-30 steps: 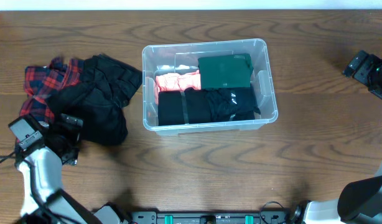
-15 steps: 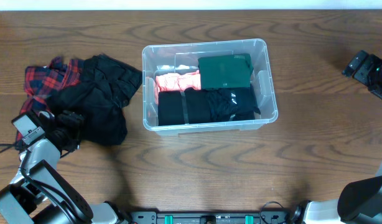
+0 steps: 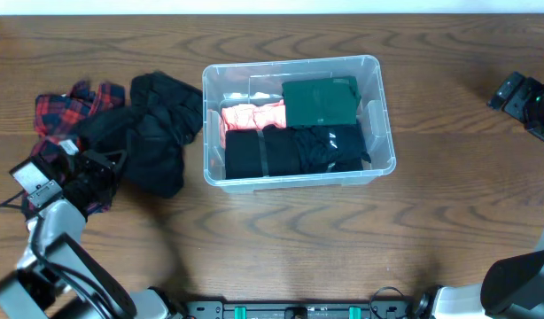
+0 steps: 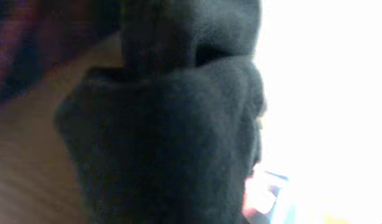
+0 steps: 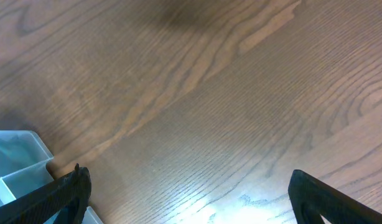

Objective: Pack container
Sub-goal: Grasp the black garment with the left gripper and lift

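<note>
Clear container [image 3: 291, 63] sits mid-worktop [image 3: 281, 244], part packed; loose clothes lie to its left.
Inside it: a pink garment [image 3: 254, 115] and a dark green folded piece [image 3: 319, 102] at the back, black folded clothes [image 3: 294, 151] in front. A black garment [image 3: 152, 142] is heaped just beside its left wall, partly over a red plaid garment [image 3: 64, 111]. The left gripper [image 3: 104, 167] is at the heap's near-left edge; dark cloth fills the wrist view, and its jaws are closed on the cloth. The right gripper [image 5: 186, 180] is well apart at the far right, jaws spread wide over bare wood, holding nothing.
</note>
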Available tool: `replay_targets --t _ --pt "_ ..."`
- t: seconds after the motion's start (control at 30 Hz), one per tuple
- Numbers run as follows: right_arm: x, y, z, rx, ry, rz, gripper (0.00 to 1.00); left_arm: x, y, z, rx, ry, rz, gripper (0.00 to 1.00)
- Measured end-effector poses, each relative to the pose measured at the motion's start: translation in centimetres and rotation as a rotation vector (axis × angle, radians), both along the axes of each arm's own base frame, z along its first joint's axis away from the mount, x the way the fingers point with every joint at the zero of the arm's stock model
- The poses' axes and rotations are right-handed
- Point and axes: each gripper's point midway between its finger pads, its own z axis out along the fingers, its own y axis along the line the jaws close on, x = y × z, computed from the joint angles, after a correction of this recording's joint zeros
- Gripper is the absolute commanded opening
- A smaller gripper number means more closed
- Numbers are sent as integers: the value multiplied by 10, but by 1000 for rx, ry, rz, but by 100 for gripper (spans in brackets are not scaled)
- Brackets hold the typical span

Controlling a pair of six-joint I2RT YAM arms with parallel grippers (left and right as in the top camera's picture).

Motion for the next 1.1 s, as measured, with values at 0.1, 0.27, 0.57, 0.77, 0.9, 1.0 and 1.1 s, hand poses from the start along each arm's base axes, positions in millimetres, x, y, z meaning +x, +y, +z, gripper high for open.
replay_targets --t 0.1,0.27,0.57,0.77,0.9,1.0,1.1 --pt "0 0 0 0 0 0 99 3 -6 39 24 -106 -33 6" --pt "0 0 0 0 0 0 99 3 -18 127 131 -329 -100 6" --pt "0 0 0 0 0 0 99 -25 -63 233 212 -610 -250 6" --pt "0 0 0 -1 -1 0 99 -39 -103 280 203 -800 -453 6" --pt "0 0 0 0 0 0 99 -58 -127 314 268 -938 -596 6" --pt "0 0 0 0 1 0 99 -76 -145 330 305 -996 -687 6" --pt "0 0 0 0 1 0 99 -87 -161 331 248 -969 -757 6"
